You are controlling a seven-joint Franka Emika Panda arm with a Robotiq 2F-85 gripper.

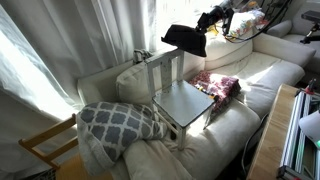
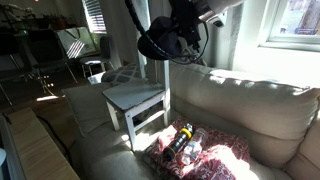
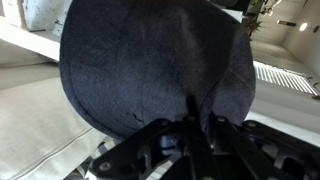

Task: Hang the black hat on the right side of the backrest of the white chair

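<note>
The black hat [image 1: 185, 39] hangs from my gripper [image 1: 210, 22] in the air, above and just right of the white chair's backrest [image 1: 166, 70]. The white chair [image 1: 184, 102] stands on the sofa with its seat facing front. In an exterior view the hat [image 2: 163, 42] hangs above the chair [image 2: 135, 98]. In the wrist view the hat [image 3: 150, 65] fills most of the frame, and my gripper [image 3: 190, 120] is shut on its fabric. The backrest is partly hidden behind the hat in that view.
A white sofa [image 1: 250, 85] carries the chair. A grey patterned cushion [image 1: 118, 122] lies left of the chair. A pink floral cloth [image 1: 217, 84] with a dark bottle [image 2: 176, 143] lies to its right. A bare-wood chair frame [image 1: 48, 145] stands at the left front.
</note>
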